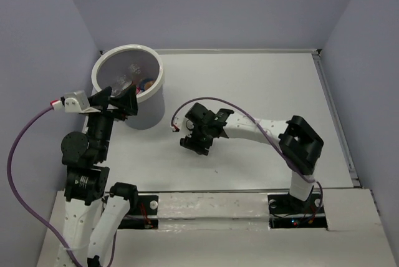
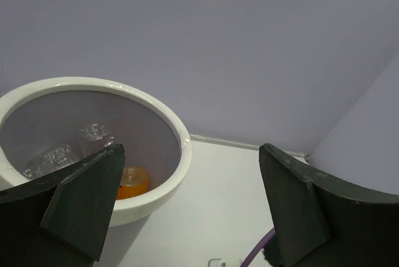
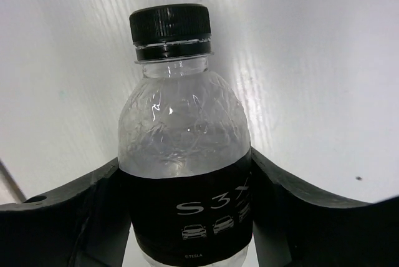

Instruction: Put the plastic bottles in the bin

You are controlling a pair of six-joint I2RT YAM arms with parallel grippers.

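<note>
The round white bin stands at the table's back left; clear bottles and an orange bottle lie inside it. My left gripper hovers at the bin's near rim, jaws wide open and empty; the bin's rim also shows in the left wrist view. My right gripper is at mid-table, shut on a clear bottle with a black label and black cap. In the top view that bottle is hidden under the gripper.
Grey walls enclose the table on the left, back and right. A purple cable arcs over the right arm. The right arm's elbow stands at the right. White table surface lies behind the right gripper.
</note>
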